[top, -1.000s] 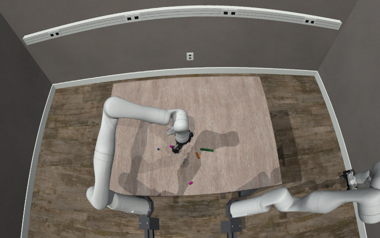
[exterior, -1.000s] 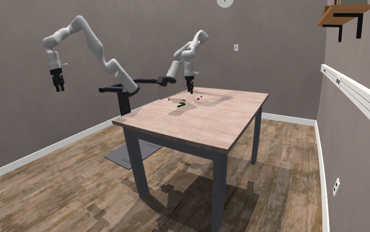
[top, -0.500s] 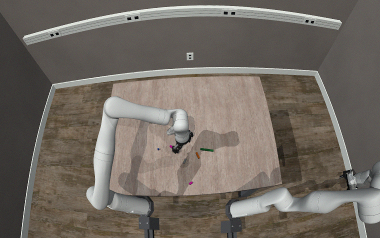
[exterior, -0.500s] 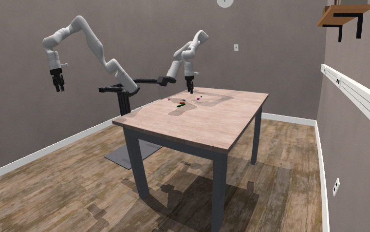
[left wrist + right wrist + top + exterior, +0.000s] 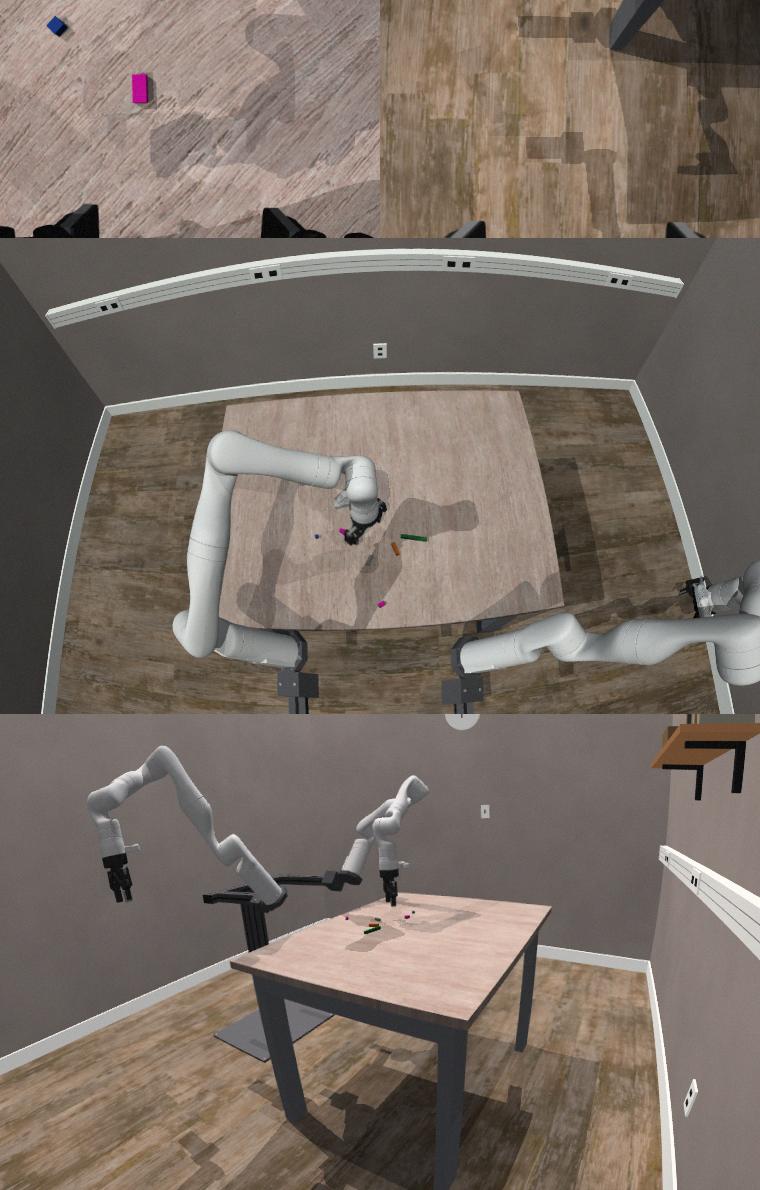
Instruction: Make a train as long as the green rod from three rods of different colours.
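The green rod lies flat right of centre on the table. The orange rod lies just left of it, apart. The grey rod lies further left. One magenta rod lies near the front edge. Another magenta rod and the blue rod lie to the left. No rods touch. My left gripper is open and empty above the table. My right gripper is open and empty, beyond the table.
The wooden table carries all the rods. The left arm reaches over the table's left side. The right arm stretches out to the right over the floor. A table leg shows in the right wrist view.
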Action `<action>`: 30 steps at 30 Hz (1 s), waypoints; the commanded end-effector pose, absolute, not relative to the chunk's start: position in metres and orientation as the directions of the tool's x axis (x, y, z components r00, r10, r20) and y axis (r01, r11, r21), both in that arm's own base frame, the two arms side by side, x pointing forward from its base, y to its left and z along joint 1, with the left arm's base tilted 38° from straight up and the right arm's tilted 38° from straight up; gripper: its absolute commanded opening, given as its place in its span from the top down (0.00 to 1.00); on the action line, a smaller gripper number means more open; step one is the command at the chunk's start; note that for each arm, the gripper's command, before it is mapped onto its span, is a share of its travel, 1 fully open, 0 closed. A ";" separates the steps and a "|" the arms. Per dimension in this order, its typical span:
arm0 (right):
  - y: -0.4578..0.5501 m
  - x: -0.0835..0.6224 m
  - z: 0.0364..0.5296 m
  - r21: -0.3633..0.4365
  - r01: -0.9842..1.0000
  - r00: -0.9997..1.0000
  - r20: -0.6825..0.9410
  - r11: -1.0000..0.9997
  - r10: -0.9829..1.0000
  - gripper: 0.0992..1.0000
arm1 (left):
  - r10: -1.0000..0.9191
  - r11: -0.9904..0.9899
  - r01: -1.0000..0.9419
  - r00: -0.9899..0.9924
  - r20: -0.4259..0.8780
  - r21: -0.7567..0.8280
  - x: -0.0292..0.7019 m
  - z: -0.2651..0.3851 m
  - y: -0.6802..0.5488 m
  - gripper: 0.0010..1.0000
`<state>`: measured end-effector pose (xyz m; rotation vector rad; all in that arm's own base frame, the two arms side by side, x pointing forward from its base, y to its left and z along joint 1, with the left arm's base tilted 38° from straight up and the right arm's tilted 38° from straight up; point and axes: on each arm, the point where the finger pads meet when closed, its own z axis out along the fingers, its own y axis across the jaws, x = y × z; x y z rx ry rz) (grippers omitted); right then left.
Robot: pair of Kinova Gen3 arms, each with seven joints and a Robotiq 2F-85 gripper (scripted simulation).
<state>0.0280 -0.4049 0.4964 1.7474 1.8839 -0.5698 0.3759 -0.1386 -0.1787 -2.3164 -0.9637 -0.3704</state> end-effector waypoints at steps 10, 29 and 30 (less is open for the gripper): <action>-0.405 0.028 0.497 0.034 0.996 -0.047 -0.619 0.087 0.784 0.00 | 0.549 -0.560 0.716 0.698 0.460 -0.417 0.376 -0.178 -0.140 0.00; -0.405 0.028 0.497 0.034 0.996 -0.047 -0.619 0.087 0.784 0.00 | 0.566 -0.543 0.735 0.678 0.470 -0.407 0.373 -0.179 -0.140 0.00; -0.405 0.028 0.497 0.034 0.996 -0.047 -0.619 0.087 0.784 0.00 | 0.566 -0.543 0.735 0.678 0.470 -0.407 0.373 -0.179 -0.140 0.00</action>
